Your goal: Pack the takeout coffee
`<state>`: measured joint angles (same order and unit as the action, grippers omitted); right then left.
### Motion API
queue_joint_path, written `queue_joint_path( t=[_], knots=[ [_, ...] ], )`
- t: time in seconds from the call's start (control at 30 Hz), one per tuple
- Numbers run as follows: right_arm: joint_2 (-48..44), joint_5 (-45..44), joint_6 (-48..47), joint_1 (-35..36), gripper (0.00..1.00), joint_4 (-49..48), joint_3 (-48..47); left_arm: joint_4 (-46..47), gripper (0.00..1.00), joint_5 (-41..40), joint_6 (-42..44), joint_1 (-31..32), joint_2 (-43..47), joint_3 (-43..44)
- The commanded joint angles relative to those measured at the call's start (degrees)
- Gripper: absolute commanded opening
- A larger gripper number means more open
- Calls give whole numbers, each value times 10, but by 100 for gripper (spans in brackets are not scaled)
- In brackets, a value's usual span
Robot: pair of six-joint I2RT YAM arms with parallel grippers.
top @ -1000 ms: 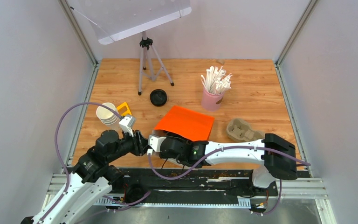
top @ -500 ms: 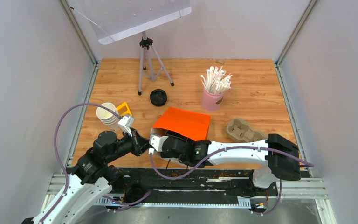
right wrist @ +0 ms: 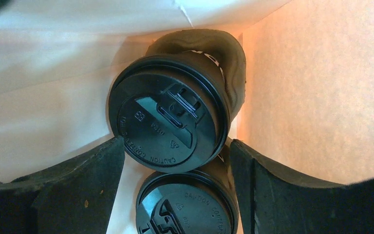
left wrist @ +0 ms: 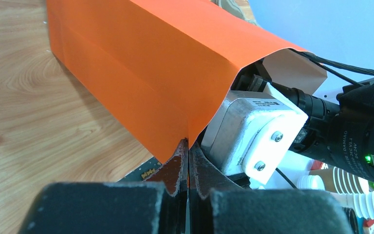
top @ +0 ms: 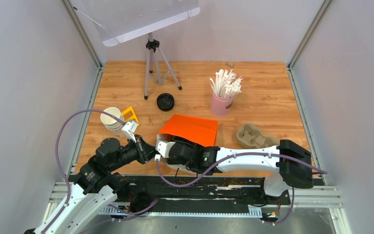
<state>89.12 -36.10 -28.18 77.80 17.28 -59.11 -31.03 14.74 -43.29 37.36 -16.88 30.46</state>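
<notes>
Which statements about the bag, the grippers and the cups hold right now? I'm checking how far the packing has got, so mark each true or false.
1. The left gripper is shut on an edge of the orange bag. True.
2. The right gripper is outside the bag. False: it reaches into the bag's mouth.
3. Two black lids show between the right gripper's fingers. True.
4. The pulp tray on the table holds a cup. False: its wells are empty.
5. The stack of white cups by the table's left edge has no lid on it. True.
</notes>
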Motion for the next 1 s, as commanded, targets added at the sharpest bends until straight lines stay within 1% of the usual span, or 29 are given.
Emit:
queue_joint_path(
  t=[0.0,0.7,0.87,0.97],
  knots=[
    [14,-16,1,-3,78,-12,-31,27,0,11,-19,0,6,0],
    [37,-22,12,-18,77,-35,-35,28,0,6,-35,1,16,-4],
    [27,-11,14,-18,84,-19,-49,25,0,0,-33,0,15,-2],
    [14,10,20,-17,88,-3,-53,23,0,-3,-32,0,15,-1]
  ],
)
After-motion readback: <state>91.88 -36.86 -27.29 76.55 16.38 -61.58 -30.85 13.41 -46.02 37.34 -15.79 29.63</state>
